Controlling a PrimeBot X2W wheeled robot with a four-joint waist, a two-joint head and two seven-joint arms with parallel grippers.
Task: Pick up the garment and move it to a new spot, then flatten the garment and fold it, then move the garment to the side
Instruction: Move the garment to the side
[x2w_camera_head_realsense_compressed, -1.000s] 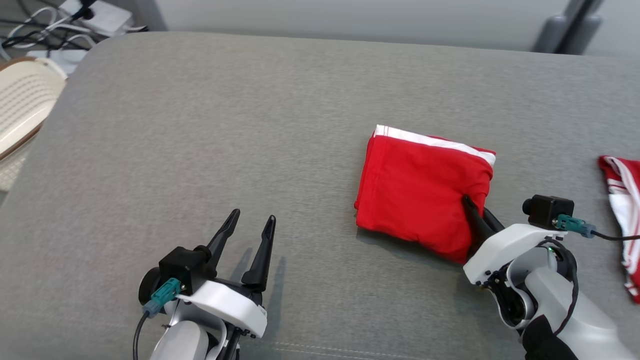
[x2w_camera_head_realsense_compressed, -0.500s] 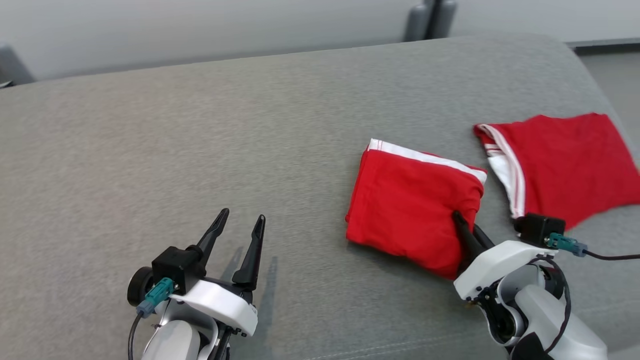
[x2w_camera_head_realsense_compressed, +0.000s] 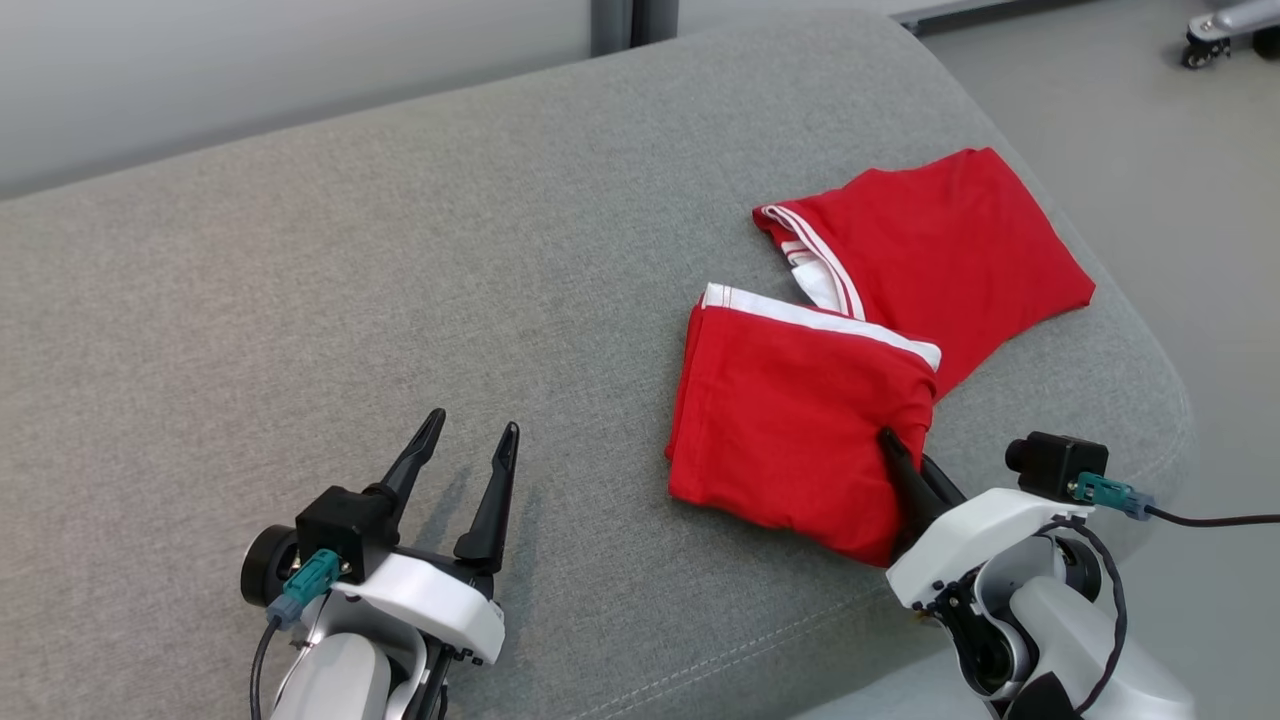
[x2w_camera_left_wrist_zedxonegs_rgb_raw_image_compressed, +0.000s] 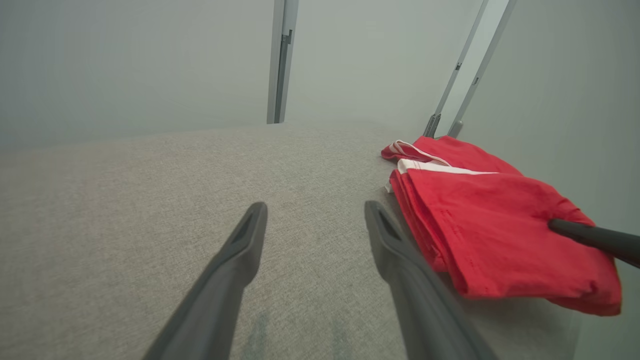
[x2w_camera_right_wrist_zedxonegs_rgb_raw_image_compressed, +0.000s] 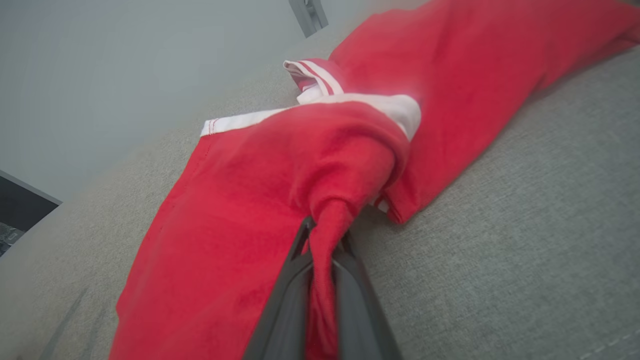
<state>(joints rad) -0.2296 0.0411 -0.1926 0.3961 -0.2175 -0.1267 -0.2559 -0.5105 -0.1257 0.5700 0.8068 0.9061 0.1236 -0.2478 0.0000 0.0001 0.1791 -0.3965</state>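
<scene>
A folded red garment (x2w_camera_head_realsense_compressed: 790, 420) with a white band is held just above the grey cushion (x2w_camera_head_realsense_compressed: 400, 250), right of centre. My right gripper (x2w_camera_head_realsense_compressed: 890, 445) is shut on its near right corner. The right wrist view shows the red cloth (x2w_camera_right_wrist_zedxonegs_rgb_raw_image_compressed: 240, 210) bunched and pinched between that gripper's (x2w_camera_right_wrist_zedxonegs_rgb_raw_image_compressed: 325, 230) dark fingers. My left gripper (x2w_camera_head_realsense_compressed: 470, 425) is held open above the cushion at the lower left, nothing between its fingers. In the left wrist view this gripper (x2w_camera_left_wrist_zedxonegs_rgb_raw_image_compressed: 315, 207) points past the garment (x2w_camera_left_wrist_zedxonegs_rgb_raw_image_compressed: 500, 225), which lies to its right.
A second red garment (x2w_camera_head_realsense_compressed: 940, 240) with white trim lies behind, its near edge tucked under the held one's far right corner. The cushion's rounded right edge (x2w_camera_head_realsense_compressed: 1160, 400) drops to the floor (x2w_camera_head_realsense_compressed: 1180, 200). A wheeled base (x2w_camera_head_realsense_compressed: 1215, 25) stands far right.
The head camera has swung right. My right gripper has carried the folded garment toward the second red garment until the two overlap. The left gripper stays open and has moved as well.
</scene>
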